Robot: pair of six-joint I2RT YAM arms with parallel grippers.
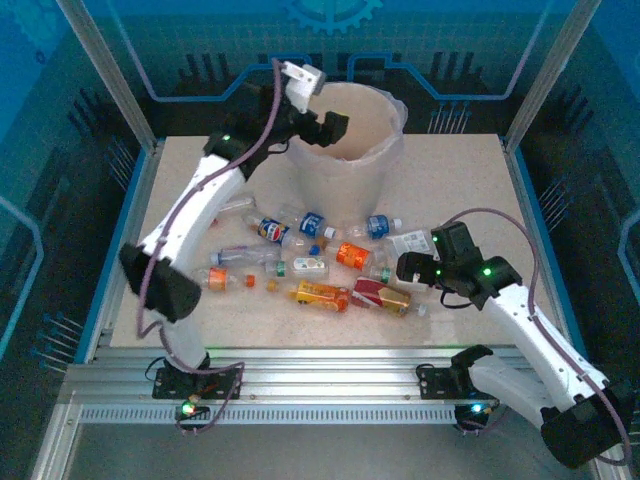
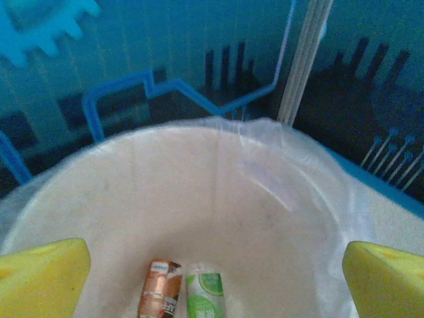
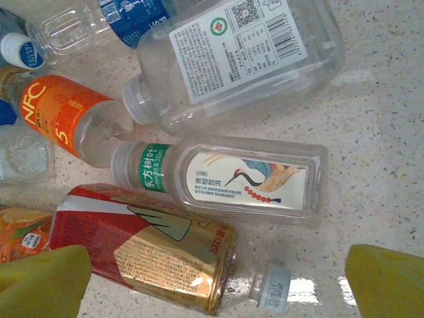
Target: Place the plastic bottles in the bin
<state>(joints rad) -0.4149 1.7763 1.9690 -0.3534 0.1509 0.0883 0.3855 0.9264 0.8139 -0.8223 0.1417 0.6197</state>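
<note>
1. The bin [image 1: 340, 185] sits at the far middle of the table [image 1: 470, 180], with a clear bag [image 2: 291, 172] folded over its rim. The left wrist view looks down at 2 bottles on the bottom: a brown-label bottle [image 2: 161, 288] and a green-label bottle [image 2: 204, 291]. They lie side by side, long axes running down toward the near edge of that view.
2. The left gripper [image 1: 338, 124] hangs over the bin's near-left rim. Its jaws are spread wide, and nothing is between the yellow pads [image 2: 43, 278].
3. The other plastic bottles [image 1: 310, 266] lie flat, scattered on the table in front of the bin.
4. The right gripper [image 1: 405, 268] hovers over the right end of that scatter, jaws released wide and gripping nothing.
5. Right under it, the crane-label bottle [image 3: 252, 182] runs left to right across the right wrist view, green-banded neck to the left.
6. The red-and-gold bottle [image 3: 146, 252] slants, pale cap at the lower right.
7. The big white-label bottle [image 3: 232, 59] points its neck lower left. The orange NFC bottle [image 3: 56, 109] has its clear end toward the crane bottle's neck.
</note>
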